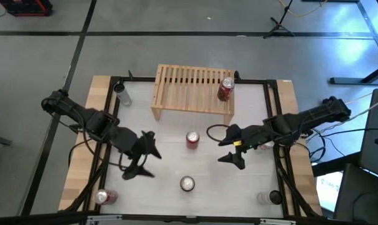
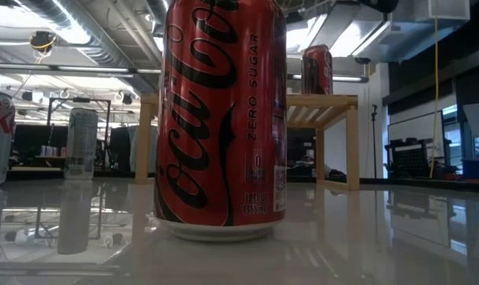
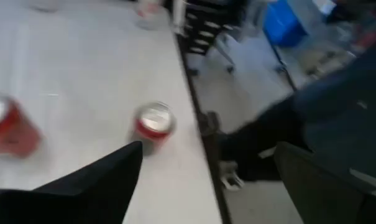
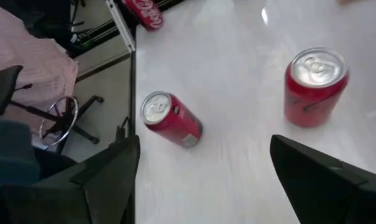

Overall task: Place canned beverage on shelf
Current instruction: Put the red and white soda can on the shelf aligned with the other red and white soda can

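Here both grippers hang over the white table [image 1: 251,119] with their jaws spread wide and nothing between them. The left gripper [image 1: 142,156] sits over the near-left part of the table, and its wrist view looks past two dark fingers [image 3: 107,177] at a red can near the table edge; that one is probably the can by the middle of the near edge, though the blur makes it hard to be sure. The right gripper [image 1: 233,152] is over the right-centre of the table, its fingers [image 4: 107,171] framing two red cans.

One red can [image 1: 192,139] stands upright at the middle of the table, between the two grippers and apart from both. Another red can [image 1: 187,184] stands closer to the near edge, and it fills the low view as a Coca-Cola Zero Sugar can [image 2: 220,119].

The wooden shelf [image 1: 187,87] stands at the far side of the table. A red can [image 1: 225,89] already rests on its slatted top at the right end. A silver can [image 1: 122,94] stands on the table just left of the shelf.
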Robot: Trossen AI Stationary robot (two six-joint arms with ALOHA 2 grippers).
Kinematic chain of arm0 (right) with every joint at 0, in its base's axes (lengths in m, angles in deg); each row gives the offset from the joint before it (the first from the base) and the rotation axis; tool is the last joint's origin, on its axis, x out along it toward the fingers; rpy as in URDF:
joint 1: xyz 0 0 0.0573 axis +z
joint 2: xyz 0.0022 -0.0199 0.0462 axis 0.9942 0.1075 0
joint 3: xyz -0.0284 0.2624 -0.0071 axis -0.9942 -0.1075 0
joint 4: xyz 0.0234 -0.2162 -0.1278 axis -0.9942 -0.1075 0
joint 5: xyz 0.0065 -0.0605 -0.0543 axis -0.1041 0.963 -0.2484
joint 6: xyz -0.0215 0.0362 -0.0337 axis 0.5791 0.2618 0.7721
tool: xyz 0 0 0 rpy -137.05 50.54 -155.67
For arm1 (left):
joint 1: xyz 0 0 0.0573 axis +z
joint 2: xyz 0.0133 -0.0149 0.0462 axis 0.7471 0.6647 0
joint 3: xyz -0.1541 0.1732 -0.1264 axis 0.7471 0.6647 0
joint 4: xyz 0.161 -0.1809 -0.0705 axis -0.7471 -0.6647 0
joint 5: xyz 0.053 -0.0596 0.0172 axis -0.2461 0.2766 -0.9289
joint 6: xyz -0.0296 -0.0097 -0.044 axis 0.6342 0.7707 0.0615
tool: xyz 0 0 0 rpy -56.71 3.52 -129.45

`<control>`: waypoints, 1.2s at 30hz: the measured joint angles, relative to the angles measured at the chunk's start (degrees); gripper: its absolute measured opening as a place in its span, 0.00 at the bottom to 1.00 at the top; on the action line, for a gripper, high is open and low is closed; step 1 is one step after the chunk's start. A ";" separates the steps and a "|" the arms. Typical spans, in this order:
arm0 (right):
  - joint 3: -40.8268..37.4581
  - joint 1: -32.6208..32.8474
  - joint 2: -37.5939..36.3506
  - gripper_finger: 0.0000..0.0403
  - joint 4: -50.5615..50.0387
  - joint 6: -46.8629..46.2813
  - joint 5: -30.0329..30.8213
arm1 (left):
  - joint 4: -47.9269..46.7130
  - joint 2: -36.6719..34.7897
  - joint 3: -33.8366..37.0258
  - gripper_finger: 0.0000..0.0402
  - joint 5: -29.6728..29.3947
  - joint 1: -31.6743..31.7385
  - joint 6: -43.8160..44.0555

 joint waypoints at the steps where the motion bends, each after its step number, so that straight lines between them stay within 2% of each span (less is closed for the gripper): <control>1: 0.00 -0.08 -0.02 0.88 0.02 -0.34 0.46 | 0.08 0.00 0.00 0.93 1.25 -0.05 0.58; 8: 0.00 -0.15 -0.11 0.88 0.04 -0.57 4.07 | 4.37 0.45 -0.09 0.94 2.44 -1.59 11.42; 12: 0.02 -0.13 -0.11 0.88 0.02 -0.57 4.12 | -0.75 0.58 -0.02 0.94 3.41 -4.13 18.73; 18: 0.01 -0.13 -0.11 0.88 0.00 -0.69 5.41 | -17.14 0.74 -0.04 0.93 -0.89 -14.72 32.07; 22: 0.01 -0.13 -0.11 0.88 -0.04 -0.34 7.10 | -23.53 2.49 0.00 0.93 -1.65 -21.98 39.88; 31: 0.02 -0.13 -0.11 0.88 -0.07 0.78 8.86 | -30.29 6.53 0.00 0.93 -0.62 -33.19 56.31; 36: 0.00 -0.13 -0.11 0.88 -0.09 0.78 10.25 | -30.42 10.48 0.00 0.93 -0.76 -36.32 57.48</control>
